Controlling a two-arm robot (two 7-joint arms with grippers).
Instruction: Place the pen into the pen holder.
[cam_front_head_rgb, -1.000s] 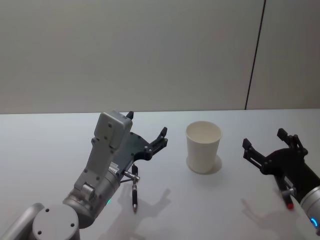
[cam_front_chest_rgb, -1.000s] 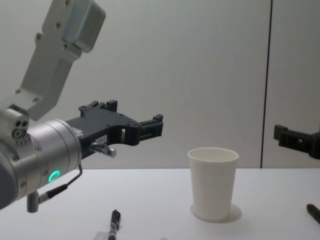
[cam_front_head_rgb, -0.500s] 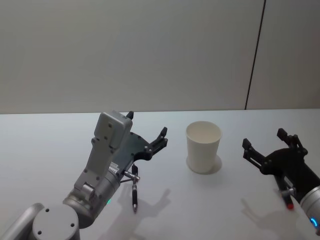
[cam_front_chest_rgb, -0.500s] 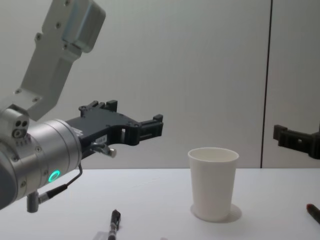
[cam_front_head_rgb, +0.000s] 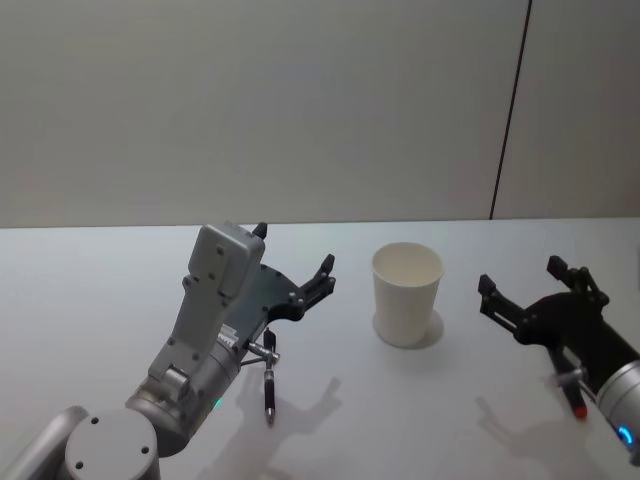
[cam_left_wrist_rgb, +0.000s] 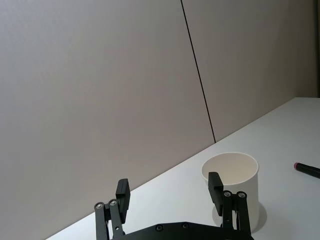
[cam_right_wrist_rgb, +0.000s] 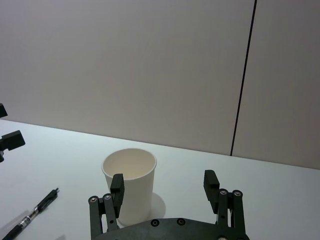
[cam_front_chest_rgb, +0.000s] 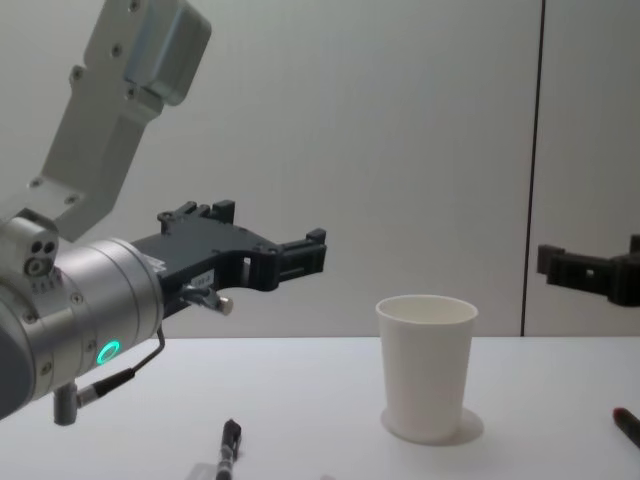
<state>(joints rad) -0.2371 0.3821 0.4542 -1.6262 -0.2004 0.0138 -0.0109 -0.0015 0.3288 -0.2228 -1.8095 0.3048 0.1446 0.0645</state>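
Observation:
The pen holder is a plain white paper cup, standing upright mid-table. A black pen lies flat on the table to the cup's left, below my left arm. My left gripper hovers open and empty above the table, pointing toward the cup. To the right of the cup my right gripper is also open and empty, held above the table and facing the cup.
A second pen with a red end lies on the table near the right arm. The white table ends at a plain grey wall with a dark vertical seam.
The right gripper has shifted slightly left, toward the cup. The left arm, the cup and both pens have not moved.

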